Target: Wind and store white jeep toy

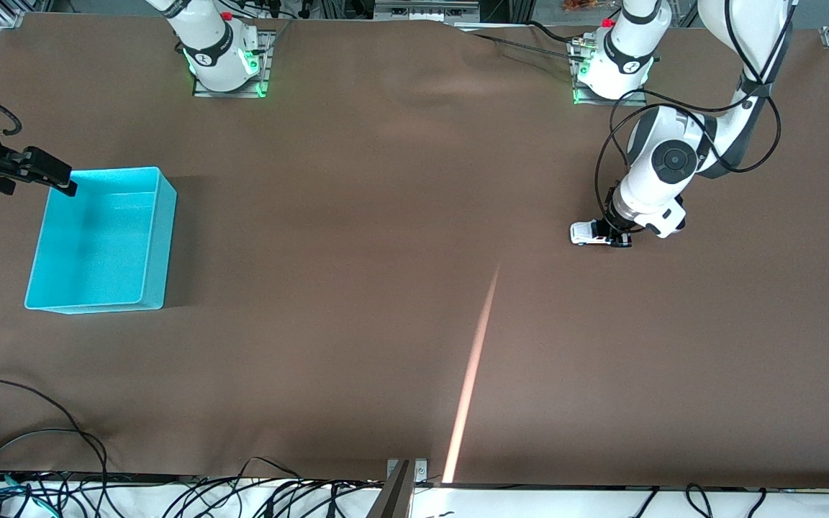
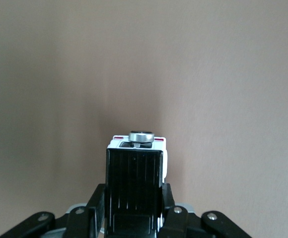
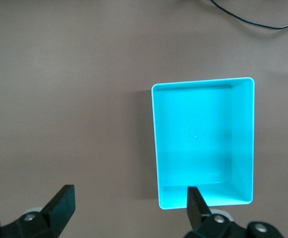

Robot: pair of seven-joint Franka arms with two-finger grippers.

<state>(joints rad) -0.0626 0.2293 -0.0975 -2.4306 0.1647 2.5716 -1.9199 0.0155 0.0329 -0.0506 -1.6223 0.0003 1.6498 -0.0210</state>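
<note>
Left hand (image 1: pixel 617 240) grips white jeep toy (image 1: pixel 590 233).

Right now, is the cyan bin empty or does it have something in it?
Empty. The cyan bin shows only its bare floor in the right wrist view, and the white jeep toy sits on the table at the left arm's end.
</note>
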